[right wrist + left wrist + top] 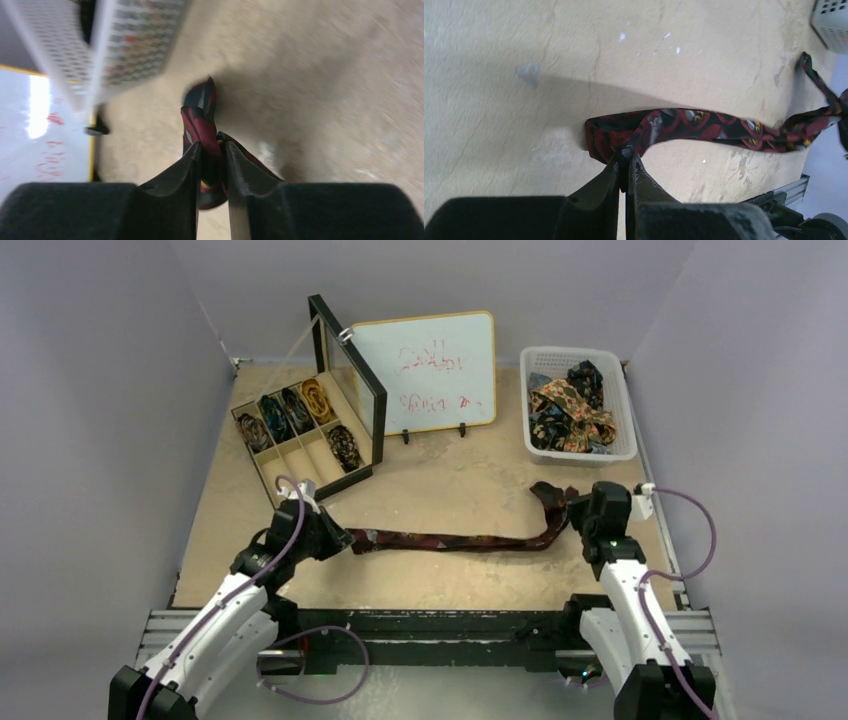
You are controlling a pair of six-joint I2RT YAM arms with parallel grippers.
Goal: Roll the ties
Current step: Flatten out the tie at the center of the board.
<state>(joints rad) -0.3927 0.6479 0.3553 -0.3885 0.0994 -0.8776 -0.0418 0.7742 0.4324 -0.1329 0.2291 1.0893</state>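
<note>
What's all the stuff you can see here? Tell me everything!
maroon tie: one, dark red patterned, stretched out, front middle
box: one, wooden, black-framed lid open, back left
rolled ties: five, gold, blue and dark, in the box's compartments
whiteboard: one, white with red scribbles, back middle
basket: one, white, back right
loose ties: a heap, orange-brown and dark, in the basket
table: one, tan, under everything
cables: several, purple, on the arms
left gripper: one, black, shut on the maroon tie's left end
right gripper: one, black, pinching its other end

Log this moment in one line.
left pincer: shut on maroon tie end | right pincer: shut on other end | tie: stretched out, unrolled
</note>
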